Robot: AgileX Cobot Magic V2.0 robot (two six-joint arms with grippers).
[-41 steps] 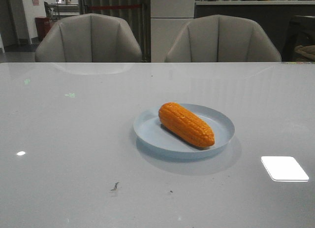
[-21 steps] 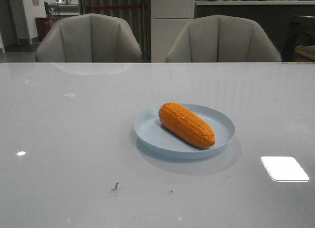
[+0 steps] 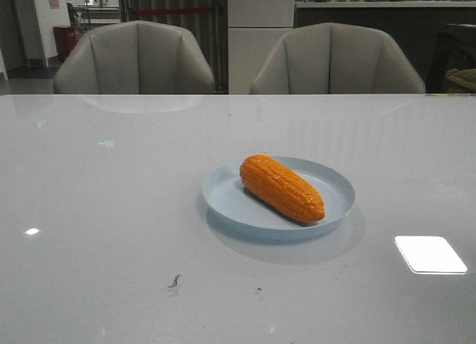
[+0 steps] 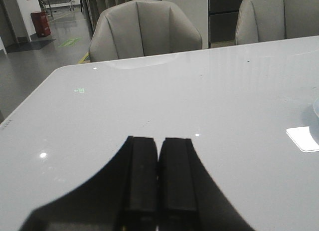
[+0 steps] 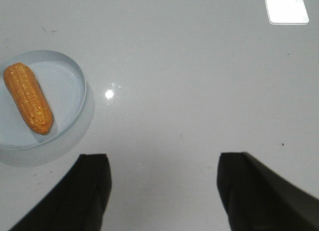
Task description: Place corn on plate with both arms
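Left gripper [image 4: 158,183]: its two black fingers are pressed flat together with nothing between them, hovering over bare table well away from the food.
Right gripper [image 5: 164,191]: fingers spread wide apart and empty, the glossy tabletop showing in the gap; the dish sits off to one side of it.
Corn [image 3: 281,187]: bright orange cob lying on its side inside the plate, set at a slant, blunt end toward the far left rim, tapered end toward the near right rim.
Plate [image 3: 223,203]: pale blue, round and shallow, flat on the table a little right of centre, casting a soft shadow toward me.
Table [image 3: 111,210]: grey and glossy, with a bright rectangular light reflection [image 3: 430,254] near the right front and a small dark scuff [image 3: 173,281] near the front.
Chairs [image 3: 134,58]: two grey padded ones pushed up along the far edge.
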